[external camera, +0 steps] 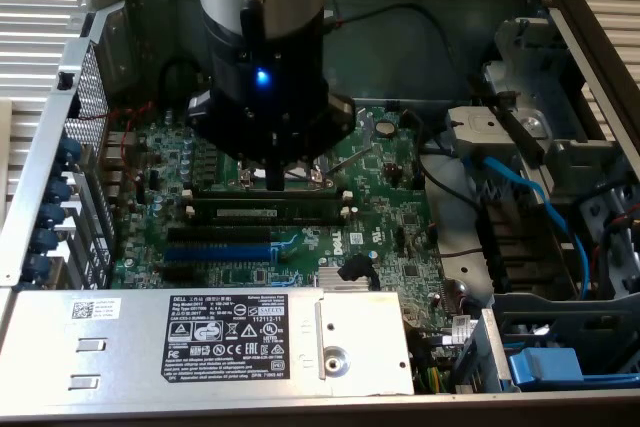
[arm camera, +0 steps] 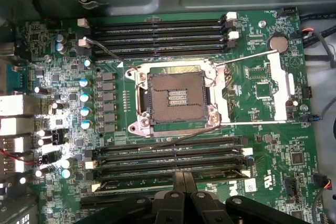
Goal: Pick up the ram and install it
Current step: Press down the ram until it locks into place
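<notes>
Green ram (external camera: 265,210) seated in slot, end effector (arm camera: 184,178) closed above, power supply (external camera: 240,342) nearby.

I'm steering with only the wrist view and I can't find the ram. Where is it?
Observer: In the exterior view the ram stands in a black slot with its white label showing. It is just on the camera's side of the gripper.
Operator: Is the gripper holding it?
Observer: It doesn't look so. The shut fingers point down just behind the ram, and I can't tell whether they touch it.
Operator: What's beside it?
Observer: A blue slot lies on the ram's other side, towards a grey box with a label.
</notes>
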You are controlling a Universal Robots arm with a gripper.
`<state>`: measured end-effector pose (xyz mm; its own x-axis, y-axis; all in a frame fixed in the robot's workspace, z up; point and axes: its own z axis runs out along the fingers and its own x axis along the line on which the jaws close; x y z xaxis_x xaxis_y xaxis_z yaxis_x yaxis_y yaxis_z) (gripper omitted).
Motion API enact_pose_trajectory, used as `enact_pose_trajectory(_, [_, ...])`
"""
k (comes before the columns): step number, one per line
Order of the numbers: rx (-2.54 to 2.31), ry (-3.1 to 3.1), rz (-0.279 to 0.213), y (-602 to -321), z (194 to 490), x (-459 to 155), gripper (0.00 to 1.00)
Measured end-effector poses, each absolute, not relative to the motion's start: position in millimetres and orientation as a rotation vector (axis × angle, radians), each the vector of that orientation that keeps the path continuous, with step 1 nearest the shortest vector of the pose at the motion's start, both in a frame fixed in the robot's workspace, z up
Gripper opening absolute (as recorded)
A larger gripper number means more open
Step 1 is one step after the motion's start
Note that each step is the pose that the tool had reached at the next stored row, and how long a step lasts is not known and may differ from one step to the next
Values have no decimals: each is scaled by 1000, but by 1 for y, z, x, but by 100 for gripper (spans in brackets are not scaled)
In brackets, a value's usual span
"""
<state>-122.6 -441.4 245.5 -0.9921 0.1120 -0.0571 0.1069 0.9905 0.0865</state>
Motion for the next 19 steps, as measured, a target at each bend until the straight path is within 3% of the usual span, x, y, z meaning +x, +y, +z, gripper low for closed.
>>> enact_pose_trajectory(19, [355,3060,122,-441,245,-122,10])
